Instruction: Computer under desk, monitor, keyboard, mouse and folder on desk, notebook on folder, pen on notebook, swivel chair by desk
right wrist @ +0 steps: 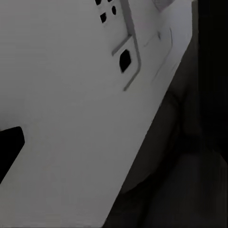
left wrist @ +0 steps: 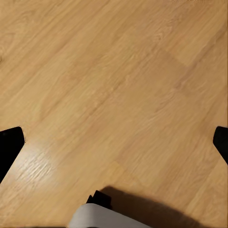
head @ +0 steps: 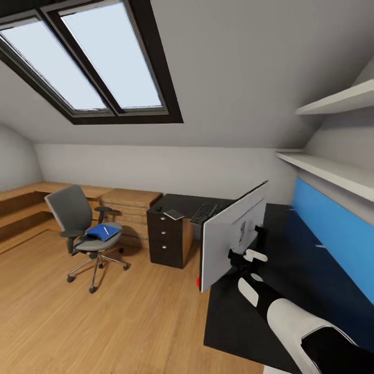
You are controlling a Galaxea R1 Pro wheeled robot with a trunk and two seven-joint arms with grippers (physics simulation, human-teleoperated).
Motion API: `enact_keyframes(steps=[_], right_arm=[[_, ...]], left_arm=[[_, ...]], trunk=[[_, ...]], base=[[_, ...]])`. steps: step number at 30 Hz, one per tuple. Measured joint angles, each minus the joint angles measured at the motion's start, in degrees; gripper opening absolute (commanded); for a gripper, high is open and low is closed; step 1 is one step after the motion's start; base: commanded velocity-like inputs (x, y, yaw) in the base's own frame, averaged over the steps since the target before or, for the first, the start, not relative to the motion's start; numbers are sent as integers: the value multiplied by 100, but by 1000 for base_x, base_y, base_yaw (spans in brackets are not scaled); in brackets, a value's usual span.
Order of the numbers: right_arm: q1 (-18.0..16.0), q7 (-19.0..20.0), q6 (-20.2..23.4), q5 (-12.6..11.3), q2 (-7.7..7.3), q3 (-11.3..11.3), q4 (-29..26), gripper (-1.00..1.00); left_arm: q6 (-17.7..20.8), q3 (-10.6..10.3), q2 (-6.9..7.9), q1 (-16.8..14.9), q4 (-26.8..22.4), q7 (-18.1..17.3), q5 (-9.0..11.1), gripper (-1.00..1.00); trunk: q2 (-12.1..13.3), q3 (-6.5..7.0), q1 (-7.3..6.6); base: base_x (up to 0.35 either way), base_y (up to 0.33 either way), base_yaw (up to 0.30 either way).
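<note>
Monitor stands on the desk, near its front edge, pale grey back panel facing the robot, tilted, screen turned toward the room. Right gripper sits against the stand area behind the panel; right wrist view has the monitor back very close, with its port cutouts. Whether the jaws are clamped on the stem or merely beside it: cannot tell, the fingers are hidden against the dark stand. Left gripper looks down at bare wood floor, fingertips spread wide at the frame edges, holding nothing.

Keyboard lies on the far desk section beyond the monitor. Small pale grey flat item rests on the drawer unit; could be the notebook, too small to confirm. Swivel chair is well apart from the desk, blue folder on its seat with the pen on top. Red glint low beside the monitor edge, likely the computer's light.

Risks, as judged: panel sits close to the desk edge and leans, so a sideways push from the arm could tip it off onto the floor. A turn of the panel could sweep the keyboard
</note>
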Motion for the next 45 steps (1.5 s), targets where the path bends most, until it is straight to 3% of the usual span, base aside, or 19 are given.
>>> enact_keyframes(steps=[16, 31, 45], right_arm=[[1, 7, 3, -18, -28, 0, -5, 100], [29, 54, -53, -19, -45, 19, 109, 100], [48, 48, -290, 28, -133, 28, 289, 100]], left_arm=[[-1, 0, 8, 0, 1, 1, 1, 100], [-1, 5, 13, 0, 2, 4, 8, 100], [-152, 9, 26, 0, 1, 8, 13, 100]], trunk=[[-1, 0, 0], [-1, 1, 0], [-1, 66, 0]], base=[[0, 0, 208], [0, 0, -1], [0, 0, -164]])
